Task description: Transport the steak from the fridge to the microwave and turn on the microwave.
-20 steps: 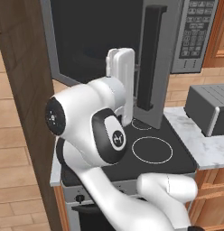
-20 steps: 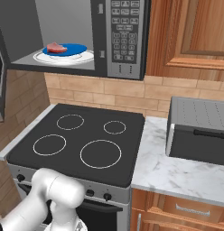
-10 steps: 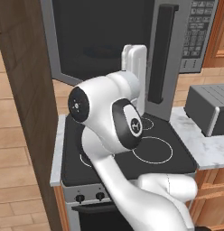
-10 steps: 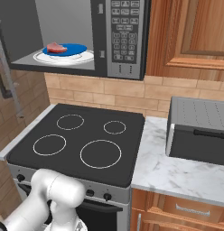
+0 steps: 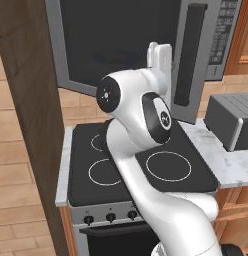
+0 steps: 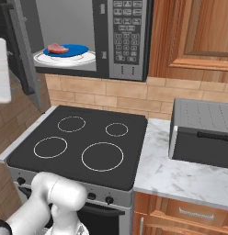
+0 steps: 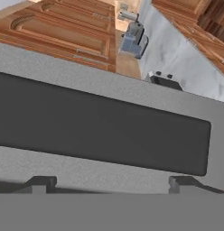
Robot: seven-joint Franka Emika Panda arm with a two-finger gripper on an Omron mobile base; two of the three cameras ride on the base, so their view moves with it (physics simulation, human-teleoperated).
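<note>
While the microwave (image 6: 120, 41) hangs above the stove (image 6: 83, 144) with its door (image 5: 126, 47) partly open, being swung shut, the steak (image 6: 57, 47) is sitting inside on a blue plate (image 6: 72, 49), which rests on the white turntable (image 6: 65, 58). You can see the keypad (image 6: 125, 32) on the right side of the microwave front, and the dark handle (image 5: 187, 55) runs down the open door's edge in the left base view. The gripper (image 7: 111, 182) is right up against the door, fingers spread wide apart with nothing between them; the hand view has the door's dark glass panel just ahead of the two fingertips (image 7: 41, 182). The arm (image 5: 141, 130) reaches up over the stove toward that door. Off to the right on the marble counter (image 6: 180, 176) there's a grey toaster-looking box (image 6: 203, 133), well apart from the stove rings.
</note>
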